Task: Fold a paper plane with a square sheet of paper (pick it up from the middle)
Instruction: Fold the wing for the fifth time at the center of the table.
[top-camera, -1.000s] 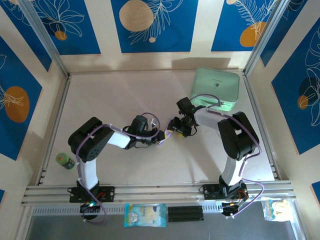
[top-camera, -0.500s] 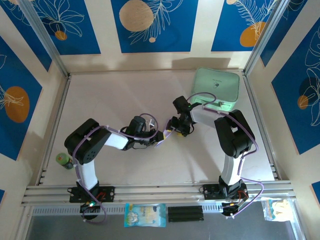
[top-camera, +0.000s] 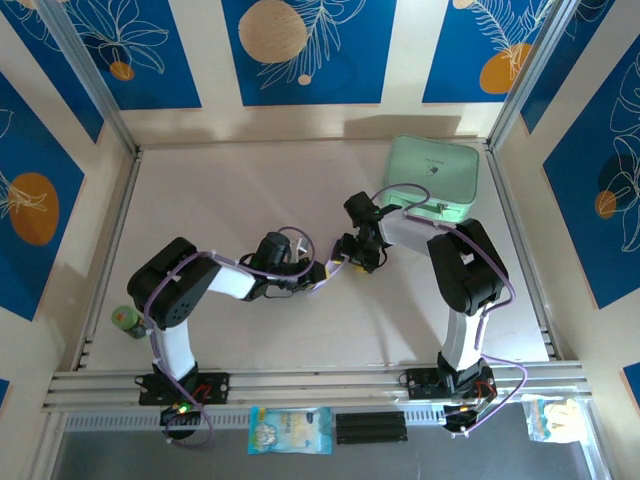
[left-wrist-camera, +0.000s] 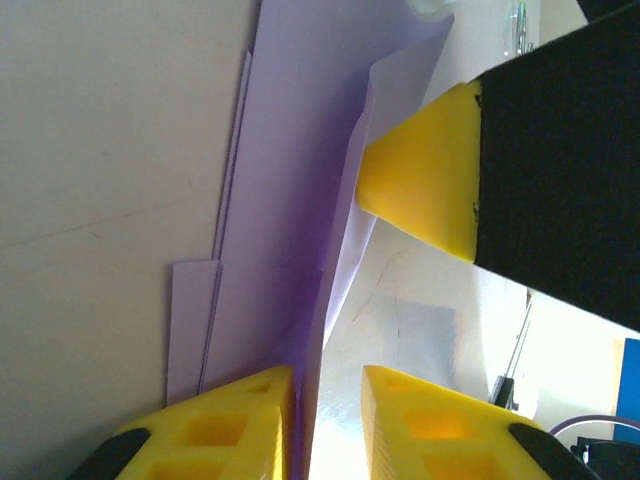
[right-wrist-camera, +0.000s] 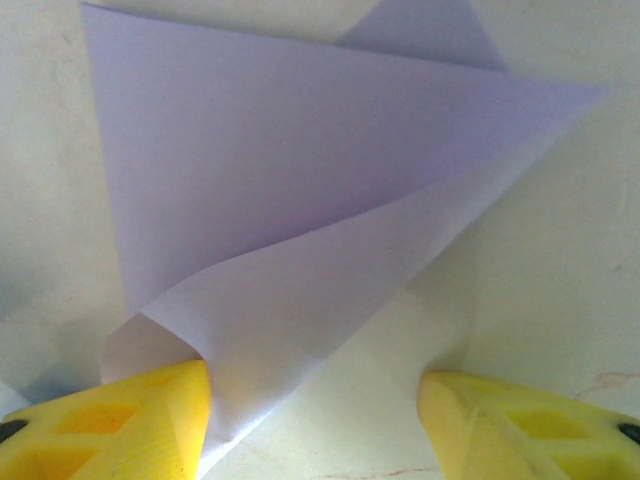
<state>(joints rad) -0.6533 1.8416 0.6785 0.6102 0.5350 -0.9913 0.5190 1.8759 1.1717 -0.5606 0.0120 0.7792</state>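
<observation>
My left gripper (left-wrist-camera: 328, 385) is open just a crack, the folded paper (right-wrist-camera: 300, 200) standing in the gap. My right gripper (right-wrist-camera: 312, 385) is wide open, one finger touching the paper, mid-way across the table (top-camera: 250, 180).

Left arm (top-camera: 178, 300) and right arm (top-camera: 468, 272): white links, bulky black joints. Thin purple cables (top-camera: 402, 189) loop alongside each. Fingers (left-wrist-camera: 215, 438) are yellow plastic with hollow cells, on black mounts.

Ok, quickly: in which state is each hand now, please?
Left hand: slightly open, the sheet of paper in the gap, not pinched.
Right hand: open wide, holding nothing.
</observation>
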